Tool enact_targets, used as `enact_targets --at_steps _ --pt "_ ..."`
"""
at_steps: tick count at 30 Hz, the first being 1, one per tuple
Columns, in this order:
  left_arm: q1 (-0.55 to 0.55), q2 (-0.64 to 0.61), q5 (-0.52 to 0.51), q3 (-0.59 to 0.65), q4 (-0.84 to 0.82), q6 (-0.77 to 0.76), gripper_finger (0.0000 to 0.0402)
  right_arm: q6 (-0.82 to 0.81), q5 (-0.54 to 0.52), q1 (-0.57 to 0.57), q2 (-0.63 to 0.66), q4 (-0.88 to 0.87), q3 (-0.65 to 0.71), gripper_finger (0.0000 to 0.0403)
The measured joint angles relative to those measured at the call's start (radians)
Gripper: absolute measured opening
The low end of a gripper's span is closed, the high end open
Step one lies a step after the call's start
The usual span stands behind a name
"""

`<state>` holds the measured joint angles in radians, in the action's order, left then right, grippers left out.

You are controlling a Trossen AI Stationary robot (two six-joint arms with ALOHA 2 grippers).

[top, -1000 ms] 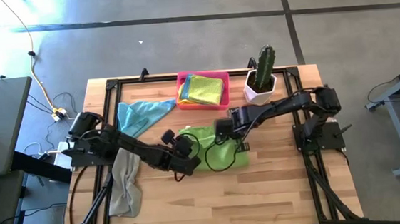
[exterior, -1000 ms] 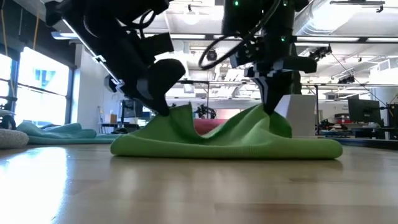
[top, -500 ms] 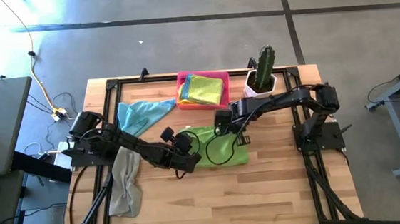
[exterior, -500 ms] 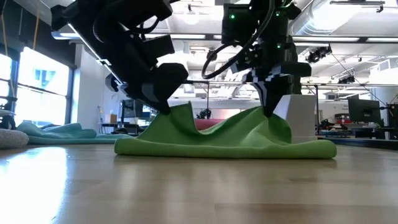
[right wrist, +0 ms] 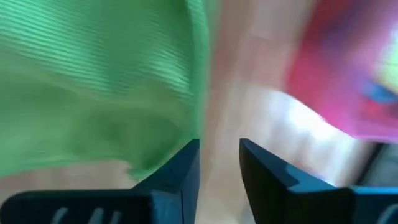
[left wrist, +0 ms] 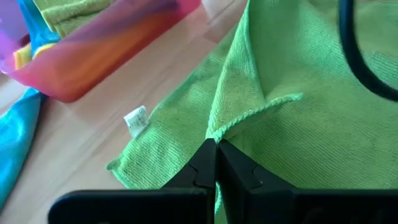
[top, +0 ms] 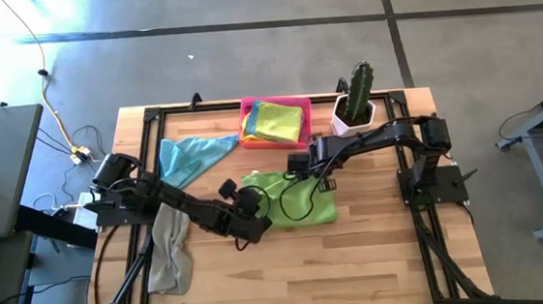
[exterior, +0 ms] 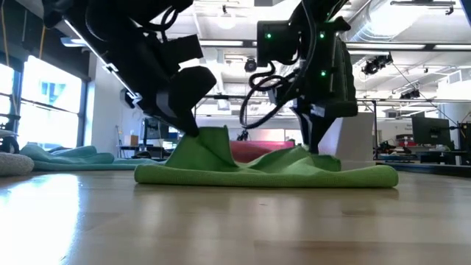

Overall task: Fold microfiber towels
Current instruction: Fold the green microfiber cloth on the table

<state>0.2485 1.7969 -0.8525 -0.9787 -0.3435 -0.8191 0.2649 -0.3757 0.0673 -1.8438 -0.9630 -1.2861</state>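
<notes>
The left gripper (left wrist: 215, 163) is clamped on a raised corner of a lime green towel (top: 294, 197), with its fingertips (left wrist: 205, 167) pressed together around the pinched fabric. The towel lies near the middle of a wooden table (top: 358, 262), and its pinched corner is seen lifted into a peak in the low view. The right gripper (right wrist: 219, 163) is held just above the towel's far edge, its fingers (right wrist: 180, 168) parted with nothing between them, so the cloth there is released and slumped flat. Just beyond the towel, a pink tray (top: 292, 104) is seen at the table's far edge, holding folded cloths. A white pot with a cactus (top: 356, 95) stands beside the tray. A light blue towel (top: 192, 154) and a grey towel (top: 170, 247) are spread near the left arm.
</notes>
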Motion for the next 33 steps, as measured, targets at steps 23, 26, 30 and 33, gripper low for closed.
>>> enact_targets --at_steps 23,26,30,33 --pt "-0.066 -0.022 0.061 -0.032 -0.176 -0.016 0.0 -0.242 0.06 -0.154 0.007 0.137 0.08 0.0108" --pt "-0.069 -0.021 0.099 -0.032 -0.18 -0.014 0.0 -0.26 0.059 -0.153 0.007 0.178 0.128 0.0108" --pt "-0.069 -0.021 0.163 -0.032 -0.183 0.011 0.0 -0.294 0.057 -0.153 0.007 0.2 0.164 0.0108" --pt "-0.068 -0.021 0.168 -0.032 -0.183 0.011 0.0 -0.292 0.05 -0.156 0.007 0.229 0.176 0.0108"
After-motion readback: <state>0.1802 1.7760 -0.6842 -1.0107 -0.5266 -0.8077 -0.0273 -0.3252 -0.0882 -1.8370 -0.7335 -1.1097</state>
